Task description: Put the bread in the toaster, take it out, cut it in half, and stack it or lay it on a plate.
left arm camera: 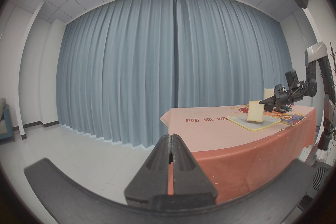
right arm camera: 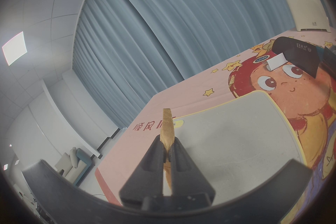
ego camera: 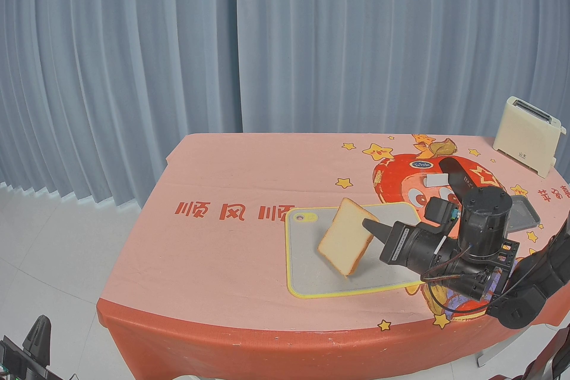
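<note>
The bread (ego camera: 345,236) hangs tilted over the board (ego camera: 320,280) near the table's (ego camera: 225,256) front edge. It is pinched by one thin edge only, and its low corner is at or just above the board; I cannot tell which. Soft crumb held this way could tear or pivot in the grip, and a quick swing might drop the slice flat or off the board. The toaster (ego camera: 528,136) stands at the far right corner, well apart, so carrying it there would be long and would test that hold. The left gripper (left arm camera: 170,165) sits off the table's left front corner, jaws pressed together on nothing. The right gripper (ego camera: 371,227) has its jaws nearly together, clamping the bread's edge.
</note>
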